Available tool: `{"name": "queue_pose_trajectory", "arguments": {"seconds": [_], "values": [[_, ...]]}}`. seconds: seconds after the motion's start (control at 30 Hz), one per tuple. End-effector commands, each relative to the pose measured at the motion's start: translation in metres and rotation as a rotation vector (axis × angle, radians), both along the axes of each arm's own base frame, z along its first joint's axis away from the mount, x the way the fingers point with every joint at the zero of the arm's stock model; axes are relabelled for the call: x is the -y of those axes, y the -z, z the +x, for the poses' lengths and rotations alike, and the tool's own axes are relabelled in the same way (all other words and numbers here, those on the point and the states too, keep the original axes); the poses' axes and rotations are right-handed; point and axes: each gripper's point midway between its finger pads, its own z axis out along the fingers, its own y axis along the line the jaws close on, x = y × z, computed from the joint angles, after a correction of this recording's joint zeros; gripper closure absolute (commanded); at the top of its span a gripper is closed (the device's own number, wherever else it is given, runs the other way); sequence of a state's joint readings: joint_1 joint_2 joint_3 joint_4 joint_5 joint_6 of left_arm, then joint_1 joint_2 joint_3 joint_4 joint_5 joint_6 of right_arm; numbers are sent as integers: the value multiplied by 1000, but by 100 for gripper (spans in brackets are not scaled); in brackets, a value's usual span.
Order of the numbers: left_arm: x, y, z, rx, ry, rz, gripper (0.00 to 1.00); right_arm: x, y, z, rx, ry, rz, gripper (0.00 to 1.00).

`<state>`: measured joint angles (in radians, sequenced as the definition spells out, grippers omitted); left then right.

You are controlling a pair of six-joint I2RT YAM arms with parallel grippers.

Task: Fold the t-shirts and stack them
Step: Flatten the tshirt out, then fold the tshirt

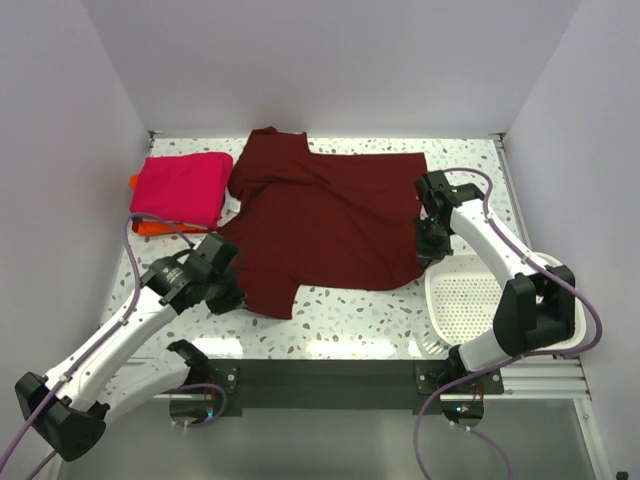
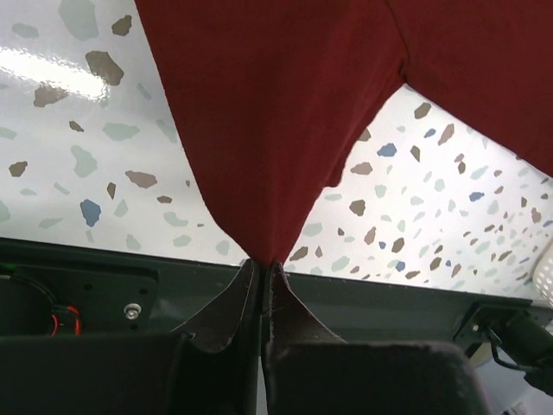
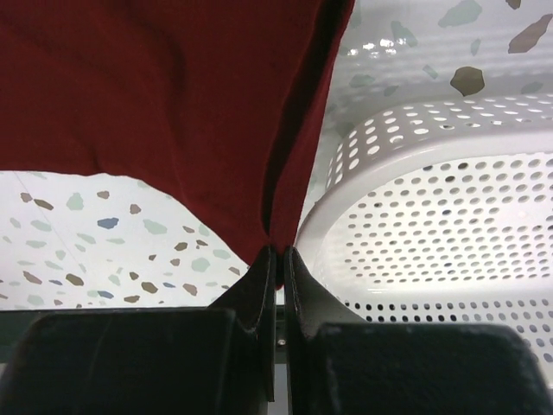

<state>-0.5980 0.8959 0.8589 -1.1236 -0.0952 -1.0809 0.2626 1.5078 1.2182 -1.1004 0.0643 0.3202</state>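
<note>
Left gripper (image 2: pixel 262 263) squeezes tight on the near left corner of the maroon t-shirt (image 1: pixel 330 220). Right gripper (image 3: pixel 278 252) squeezes its near right edge. The shirt is spread out, its near side lifted off the table. Left of it sits the pink t-shirt (image 1: pixel 182 187) on the orange t-shirt (image 1: pixel 148 228). The white basket (image 1: pixel 437 300) is just beside its right edge, so the cloth could catch on that rim. Both pinches are tiny, so a corner might slip out and bunch up.

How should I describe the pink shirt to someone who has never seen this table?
Look at the speckled table and go to its far left corner, left of the large dark red shirt spread in the middle. The pink shirt lies there, folded into a rectangle. It sits on top of an orange shirt, of which only the edges show.
</note>
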Motion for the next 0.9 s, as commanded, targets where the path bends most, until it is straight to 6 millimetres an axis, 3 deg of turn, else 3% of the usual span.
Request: {"name": "queue_pose_trajectory", "arguments": {"seconds": [0.0, 0.27, 0.4, 0.47, 0.6, 0.73, 0.87], "values": [[1, -20, -14, -8, 29, -40, 100, 6, -10, -7, 5, -5, 0, 100], [8, -35, -27, -28, 51, -110, 100, 9, -11, -8, 2, 4, 6, 100], [12, -55, -16, 21, 55, -119, 100, 8, -13, -1, 11, 12, 16, 100], [11, -54, -3, 38, 55, -73, 100, 8, -14, 3, 14, 16, 22, 100], [29, -57, 33, 101, 105, -52, 100, 10, -12, 14, 18, 36, 28, 100], [40, -43, 63, 88, 173, 32, 100, 15, -8, 30, 23, 56, 38, 100], [35, -49, 103, 141, 160, 106, 100, 17, -2, 51, 21, 63, 49, 100]]}}
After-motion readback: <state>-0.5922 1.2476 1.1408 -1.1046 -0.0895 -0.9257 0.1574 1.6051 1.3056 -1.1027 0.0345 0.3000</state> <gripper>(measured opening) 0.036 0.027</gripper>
